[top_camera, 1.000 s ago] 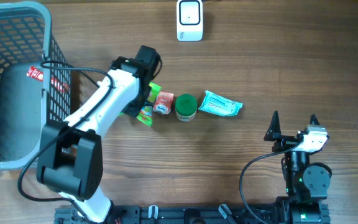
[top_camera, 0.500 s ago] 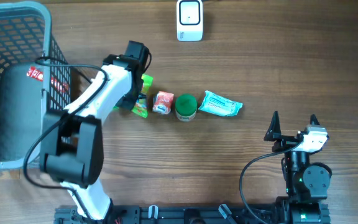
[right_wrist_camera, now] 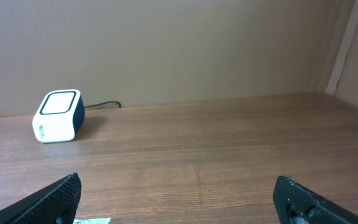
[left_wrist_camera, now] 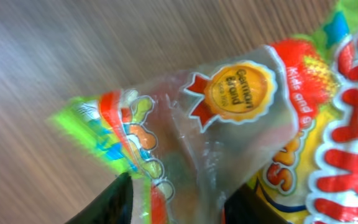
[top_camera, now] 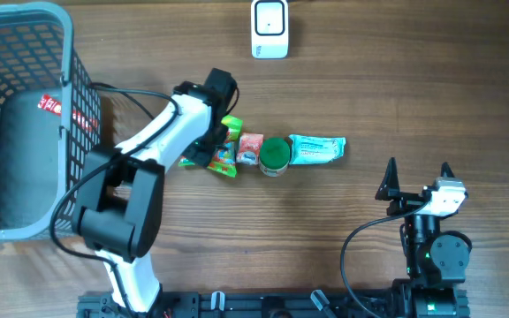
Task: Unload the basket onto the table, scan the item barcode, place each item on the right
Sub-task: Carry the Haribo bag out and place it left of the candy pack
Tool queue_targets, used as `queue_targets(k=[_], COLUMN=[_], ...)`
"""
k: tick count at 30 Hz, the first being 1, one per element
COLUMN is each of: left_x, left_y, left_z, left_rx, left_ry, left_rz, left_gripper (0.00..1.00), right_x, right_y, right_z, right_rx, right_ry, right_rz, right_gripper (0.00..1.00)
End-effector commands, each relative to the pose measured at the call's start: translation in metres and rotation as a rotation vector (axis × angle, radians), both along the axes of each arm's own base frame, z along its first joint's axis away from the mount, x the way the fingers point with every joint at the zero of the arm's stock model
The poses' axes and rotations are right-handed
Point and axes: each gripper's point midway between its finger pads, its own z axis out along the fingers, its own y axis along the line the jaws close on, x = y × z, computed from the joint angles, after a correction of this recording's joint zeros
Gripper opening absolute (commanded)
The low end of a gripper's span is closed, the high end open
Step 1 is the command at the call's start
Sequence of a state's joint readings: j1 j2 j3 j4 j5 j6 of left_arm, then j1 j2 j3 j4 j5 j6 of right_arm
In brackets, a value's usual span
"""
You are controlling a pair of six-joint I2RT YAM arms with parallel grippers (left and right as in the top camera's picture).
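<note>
A green and yellow candy bag lies on the wooden table left of centre. In the left wrist view the bag fills the frame, with a gold and red badge on its clear panel. My left gripper is down over its left end, and its two dark fingers stand apart on either side of the bag's clear edge. The white barcode scanner stands at the table's far edge, also in the right wrist view. My right gripper rests open near the front right, nothing between its fingers.
Touching the bag in a row to its right lie a small orange packet, a green-lidded jar and a teal packet. A grey wire basket with a red packet inside fills the left edge.
The left arm swung left, then back right, pushing the bag, jar and packets a little to the right. Its fingers have come apart from shut. The right arm has not moved.
</note>
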State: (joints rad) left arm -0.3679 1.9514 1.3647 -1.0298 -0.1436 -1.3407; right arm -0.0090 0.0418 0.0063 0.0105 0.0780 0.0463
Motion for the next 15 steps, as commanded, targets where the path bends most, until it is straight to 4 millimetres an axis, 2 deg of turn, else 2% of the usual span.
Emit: queue_targets(k=[1, 2, 3, 4, 6, 7, 8, 9, 11, 12, 15], left_x=[0.034, 0.037, 0.042, 0.046, 0.047, 0.045, 0.041, 0.028, 0.010, 0.003, -0.009], left_y=[0.025, 0.030, 0.036, 0.045, 0.064, 0.080, 0.094, 0.127, 0.169, 0.183, 0.236], left_z=[0.112, 0.132, 0.160, 0.196, 0.254, 0.286, 0.308, 0.342, 0.365, 0.368, 0.360], left_rx=[-0.002, 0.008, 0.022, 0.046, 0.094, 0.137, 0.170, 0.244, 0.326, 0.342, 0.358], left_ry=[-0.271, -0.322, -0.400, -0.495, -0.644, -0.728, -0.784, -0.872, -0.925, -0.928, -0.864], left_rz=[-0.039, -0.048, -0.069, -0.088, -0.094, -0.076, -0.047, 0.050, 0.172, 0.210, 0.246], left_gripper=[1.00, 1.00, 1.00, 1.00, 1.00, 1.00, 1.00, 1.00, 1.00, 1.00, 1.00], right_x=[0.000, 0.000, 0.000, 0.000, 0.000, 0.000, 0.000, 0.000, 0.000, 0.000, 0.000], right_y=[0.003, 0.003, 0.003, 0.003, 0.003, 0.003, 0.003, 0.003, 0.003, 0.003, 0.003], right_z=[0.001, 0.001, 0.001, 0.001, 0.001, 0.001, 0.001, 0.001, 0.001, 0.001, 0.001], right_rx=[-0.013, -0.013, -0.013, -0.013, -0.013, -0.013, -0.013, -0.014, -0.014, -0.014, -0.013], right_ry=[-0.005, -0.005, -0.005, -0.005, -0.005, -0.005, -0.005, -0.005, -0.005, -0.005, -0.005], right_rz=[0.015, 0.015, 0.015, 0.015, 0.015, 0.015, 0.015, 0.015, 0.015, 0.015, 0.015], right_gripper=[1.00, 1.00, 1.00, 1.00, 1.00, 1.00, 1.00, 1.00, 1.00, 1.00, 1.00])
